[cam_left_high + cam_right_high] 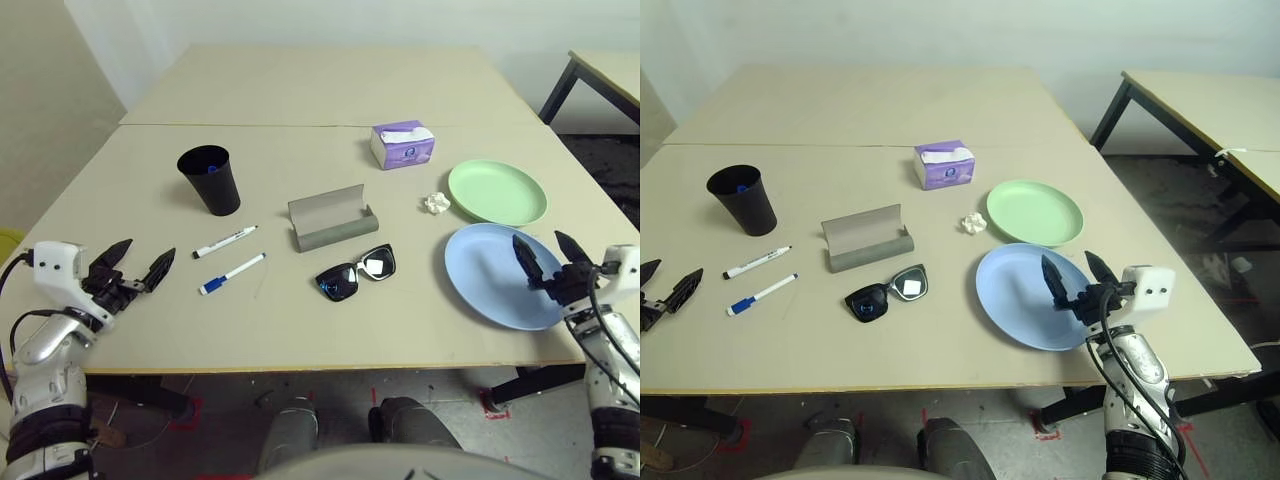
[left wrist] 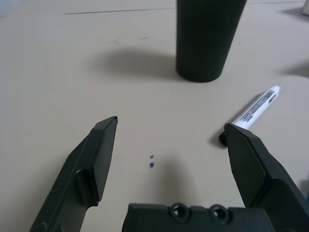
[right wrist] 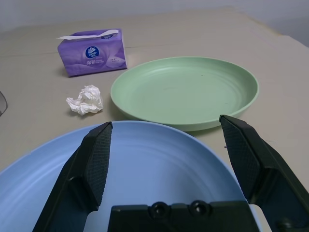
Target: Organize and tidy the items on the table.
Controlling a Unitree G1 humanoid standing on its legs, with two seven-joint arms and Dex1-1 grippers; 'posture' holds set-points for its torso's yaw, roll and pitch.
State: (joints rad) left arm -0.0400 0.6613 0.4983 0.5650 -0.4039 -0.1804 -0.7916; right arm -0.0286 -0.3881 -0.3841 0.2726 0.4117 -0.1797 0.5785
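On the beige table (image 1: pixel 300 110) stand a black cup (image 1: pixel 210 180) and a purple tissue box (image 1: pixel 402 144). A grey glasses case (image 1: pixel 330 218) lies mid-table with black sunglasses (image 1: pixel 357 273) in front of it. Two white markers, one black-capped (image 1: pixel 225 241) and one blue-capped (image 1: pixel 232 273), lie left of the case. A crumpled paper wad (image 1: pixel 435 203) rests beside the light-green plate (image 1: pixel 497 191); the light-blue plate (image 1: pixel 495 272) is nearer. My left gripper (image 1: pixel 137 264) is open and empty, left of the markers. My right gripper (image 1: pixel 548 252) is open over the blue plate's near right rim.
A seam (image 1: pixel 250 125) crosses the table behind the objects, with bare tabletop beyond it. A separate dark-legged table (image 1: pixel 1200 105) stands at the far right. The front edge of the table runs nearer me than both grippers.
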